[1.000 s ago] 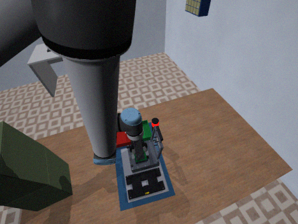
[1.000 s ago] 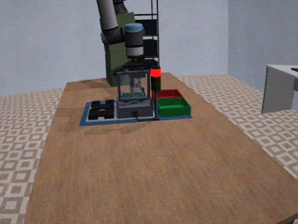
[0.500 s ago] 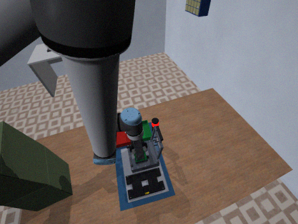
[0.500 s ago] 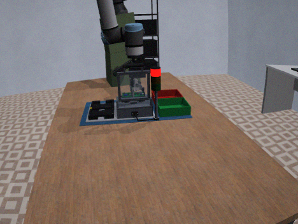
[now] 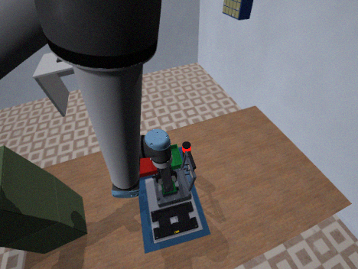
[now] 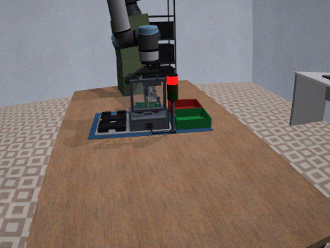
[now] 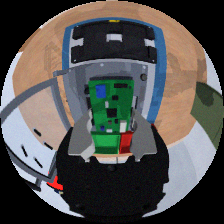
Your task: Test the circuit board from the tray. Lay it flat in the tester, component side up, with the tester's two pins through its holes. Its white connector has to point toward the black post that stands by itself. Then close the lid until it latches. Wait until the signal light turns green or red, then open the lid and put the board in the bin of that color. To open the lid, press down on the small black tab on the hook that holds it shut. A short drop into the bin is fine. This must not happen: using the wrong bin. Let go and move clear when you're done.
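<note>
Green rectangular circuit board [image 5: 174, 188] [image 6: 141, 105] [image 7: 120, 102] is sitting over the gray boxy tester [image 5: 176, 199] [image 6: 149, 123] [image 7: 80, 82], component side up; fingers [image 6: 151, 92] are pinching its long edges. Clear framed lid [image 5: 192, 184] [image 6: 131, 93] [image 7: 61, 107] is standing open. Signal light [image 5: 186, 147] [image 6: 172, 81] [image 7: 56, 182] is glowing red. Red open-top bin [image 5: 148, 167] [image 6: 187, 103] [image 7: 125, 142] and green open-top bin [image 5: 177, 157] [image 6: 194, 120] [image 7: 106, 143] are lying beyond the tester.
</note>
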